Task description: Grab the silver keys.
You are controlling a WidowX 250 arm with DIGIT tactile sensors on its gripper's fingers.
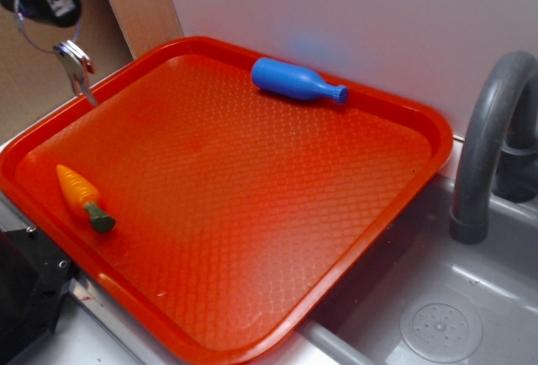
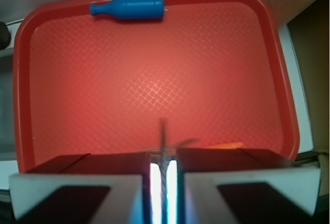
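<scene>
Tool (image 1: 44, 3) clenched on wire ring, silver keys (image 1: 76, 64) dangling above far-left rim of red tray (image 1: 403, 197). Risk: thin ring slipping between pads, keys swinging loose, dropping near toy carrot (image 1: 82, 198).

White wall (image 1: 353, 20), grey sink (image 1: 471, 298), grey faucet (image 1: 483, 129).

The gripper (image 2: 163, 175) fills the bottom edge, its jaws nearly closed on a thin wire ring of the silver keys (image 2: 164, 144), which hang blurred directly ahead of the fingertips. Beyond lies the red tray (image 2: 154, 79). A blue bottle (image 2: 129, 8) lies far ahead, slightly left.
</scene>
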